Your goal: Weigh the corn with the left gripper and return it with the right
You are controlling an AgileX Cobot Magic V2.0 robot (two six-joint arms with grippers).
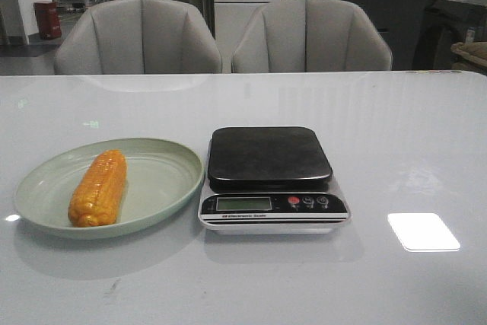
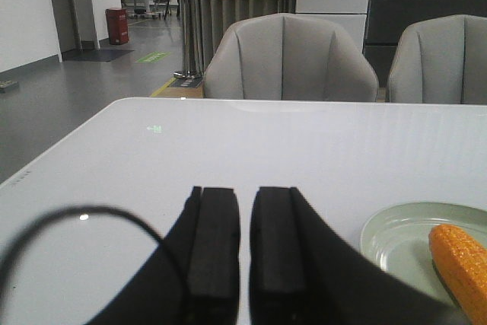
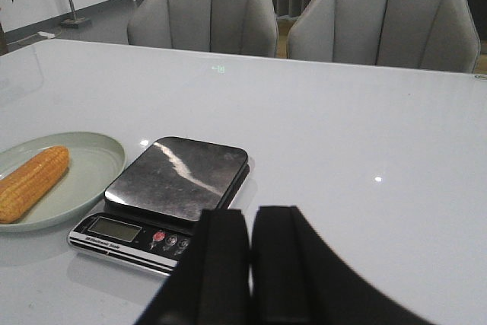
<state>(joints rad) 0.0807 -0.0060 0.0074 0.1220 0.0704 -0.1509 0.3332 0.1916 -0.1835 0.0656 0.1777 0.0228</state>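
The orange-yellow corn (image 1: 97, 188) lies lengthwise in the left half of the pale green plate (image 1: 156, 180) at the front left of the table. A kitchen scale (image 1: 270, 157) with a bare dark platform stands just right of the plate. Neither gripper shows in the front view. In the left wrist view my left gripper (image 2: 245, 241) is shut and empty, well above the table, left of the plate (image 2: 403, 237) and the corn (image 2: 460, 268). In the right wrist view my right gripper (image 3: 250, 264) is shut and empty, right of the scale (image 3: 179, 176); the corn (image 3: 32, 182) lies on the plate (image 3: 95, 165) beyond it.
Two grey chairs (image 1: 141, 36) (image 1: 312, 36) stand behind the table's far edge. A bright light patch (image 1: 423, 231) lies on the white tabletop at the front right. The scale's display and buttons (image 1: 308, 202) face the front.
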